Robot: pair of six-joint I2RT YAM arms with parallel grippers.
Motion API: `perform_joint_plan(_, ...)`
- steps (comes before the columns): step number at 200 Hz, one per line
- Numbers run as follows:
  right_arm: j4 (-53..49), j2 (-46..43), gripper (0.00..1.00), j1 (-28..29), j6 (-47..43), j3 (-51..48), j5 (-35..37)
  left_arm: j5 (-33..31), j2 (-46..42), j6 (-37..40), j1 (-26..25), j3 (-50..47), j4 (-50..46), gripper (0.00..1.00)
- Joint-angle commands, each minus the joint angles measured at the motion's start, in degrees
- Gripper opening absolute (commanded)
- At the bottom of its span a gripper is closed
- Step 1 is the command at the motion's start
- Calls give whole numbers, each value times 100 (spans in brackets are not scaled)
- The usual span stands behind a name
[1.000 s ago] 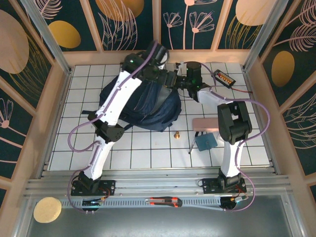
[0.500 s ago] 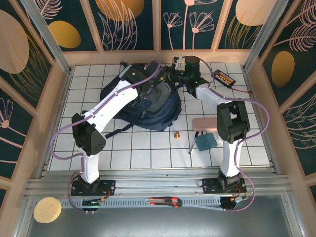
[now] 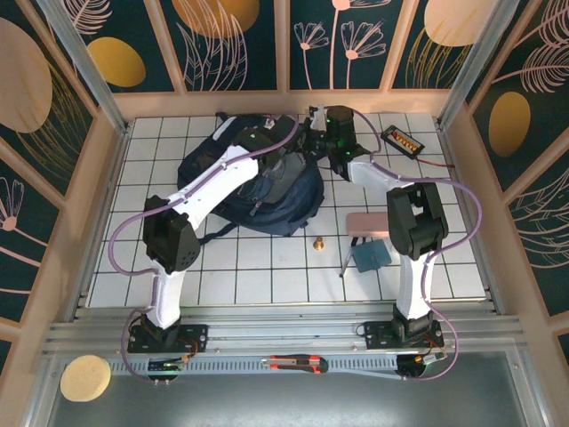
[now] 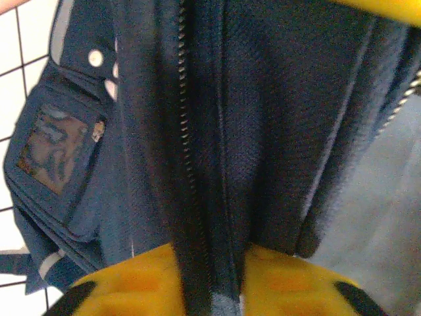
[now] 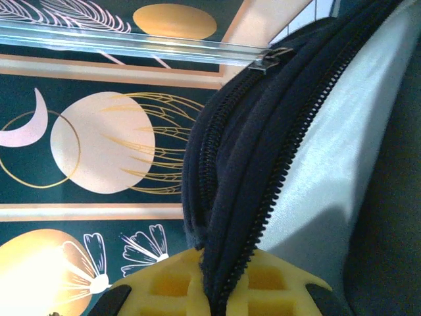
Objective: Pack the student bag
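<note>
Student bag (image 3: 298, 203), dark navy, lies by the table's (image 3: 267, 276) far edge, abt centre, w/ pale lining showing beside a zip in the right wrist view. L gripper (image 3: 286, 158) sits over the bag's top; its yellow pads (image 4: 289, 289) are pinched on a fold of navy fabric along a zip. R gripper (image 3: 313, 135) is at the bag's far-right rim, fingers likewise clamped on a zipped edge, metal zip pull (image 5: 275, 58) further along it. Right of the bag: small brass piece (image 3: 317, 243), pink block (image 3: 369, 222), teal square (image 3: 371, 256) just nearside of it. Black device w/ orange keys (image 3: 402, 140) sits near the far-right corner.
</note>
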Motion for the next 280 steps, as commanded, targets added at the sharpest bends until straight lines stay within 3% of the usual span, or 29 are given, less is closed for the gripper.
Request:
perform_joint_plan(1, 388, -652, 5, 48, 4, 4, -290, 3, -342, 98, 471, -405, 195, 0)
perform_joint_plan(12, 38, -750, 34, -27, -293, -9, -233, 108, -498, 162, 561, -591, 282, 0)
perform_joint_plan(22, -481, -929, 50, -126, -752, -56, -80, 184, -624, 204, 619, -738, 362, 0)
perform_joint_plan(56, -2731, -1698, 72, -665, -2587, -220, 543, 437, -1115, 444, 722, -1171, 758, 0)
perform_joint_plan(74, -4405, -2080, 99, -1003, -3650, -155, 1403, 672, -1191, 588, 801, -1079, 714, 0)
perform_joint_plan(90, -5923, -2271, 99, -1361, -4041, -134, 2242, 763, -1238, 712, 803, -1011, 725, 0)
perform_joint_plan(106, -6931, -2442, 99, -1861, -3904, -516, 2377, 903, -1254, 770, 804, -1046, 757, 0)
perform_joint_plan(128, -7297, -3019, 99, -2374, -3614, -1449, 2356, 1179, -1244, 801, 804, -1231, 1099, 0)
perform_joint_plan(152, -7475, -3519, 99, -2769, -2793, -2093, 2810, 1234, -1286, 799, 807, -1447, 1328, 0)
perform_joint_plan(199, -7531, -3904, 99, -2436, -703, -2779, 3660, 1225, -1391, 960, 804, -1651, 1511, 0)
perform_joint_plan(222, -7417, -3681, 99, -2405, -255, -2907, 3608, 1197, -1450, 1001, 804, -1733, 1568, 0)
perform_joint_plan(280, -7234, -2511, 99, -2237, -107, -2236, 4023, 1213, -1584, 1003, 805, -1941, 1653, 0)
